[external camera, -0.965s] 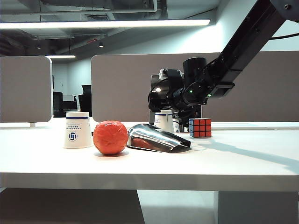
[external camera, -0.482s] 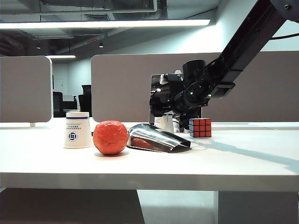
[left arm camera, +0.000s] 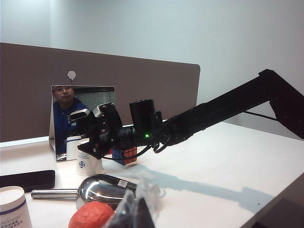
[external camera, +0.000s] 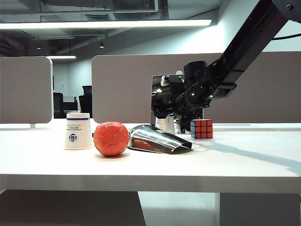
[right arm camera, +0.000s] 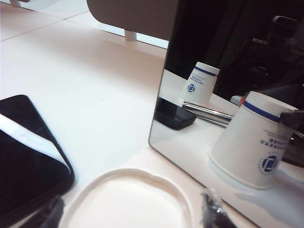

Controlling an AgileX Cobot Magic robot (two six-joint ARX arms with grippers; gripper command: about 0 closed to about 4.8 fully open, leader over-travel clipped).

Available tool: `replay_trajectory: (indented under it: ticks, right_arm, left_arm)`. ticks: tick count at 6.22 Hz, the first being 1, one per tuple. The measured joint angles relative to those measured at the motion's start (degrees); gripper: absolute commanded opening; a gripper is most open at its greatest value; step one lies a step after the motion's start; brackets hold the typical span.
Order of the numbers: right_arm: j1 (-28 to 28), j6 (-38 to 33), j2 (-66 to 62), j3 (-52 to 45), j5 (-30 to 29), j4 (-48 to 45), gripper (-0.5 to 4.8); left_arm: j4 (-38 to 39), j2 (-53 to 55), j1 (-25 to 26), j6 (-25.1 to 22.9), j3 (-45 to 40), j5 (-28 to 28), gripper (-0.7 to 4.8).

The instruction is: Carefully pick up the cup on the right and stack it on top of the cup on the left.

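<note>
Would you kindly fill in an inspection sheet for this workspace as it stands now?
Surface: white table; no spills seen.
Job's things: left cup upside down, standing free; right cup upside down in front of the mirror, under the right tool.
Clutter: red ball, metal scoop, puzzle cube, black phone.
Tools: right tool open, straddling the right cup's upturned base, contact unclear; left tool blurred in its own view, absent from the exterior view, closed.
Cables: black cable beside the right arm's upper link.
Surroundings: grey partitions, ceiling lights.
</note>
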State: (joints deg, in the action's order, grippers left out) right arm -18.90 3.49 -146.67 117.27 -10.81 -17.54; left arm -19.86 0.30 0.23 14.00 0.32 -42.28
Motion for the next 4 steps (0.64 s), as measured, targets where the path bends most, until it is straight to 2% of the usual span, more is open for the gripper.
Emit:
replay_trajectory:
  ticks: [1, 4]
  right_arm:
    - [0.0, 0.0, 0.0, 0.0, 0.5, 0.1, 3.03]
    - [0.0, 0.0, 0.0, 0.0, 0.5, 0.4, 2.9]
  left_arm:
    - [0.0, 0.0, 0.0, 0.0, 0.0, 0.0, -0.05]
    - [0.0, 0.0, 0.0, 0.0, 0.0, 0.0, -0.05]
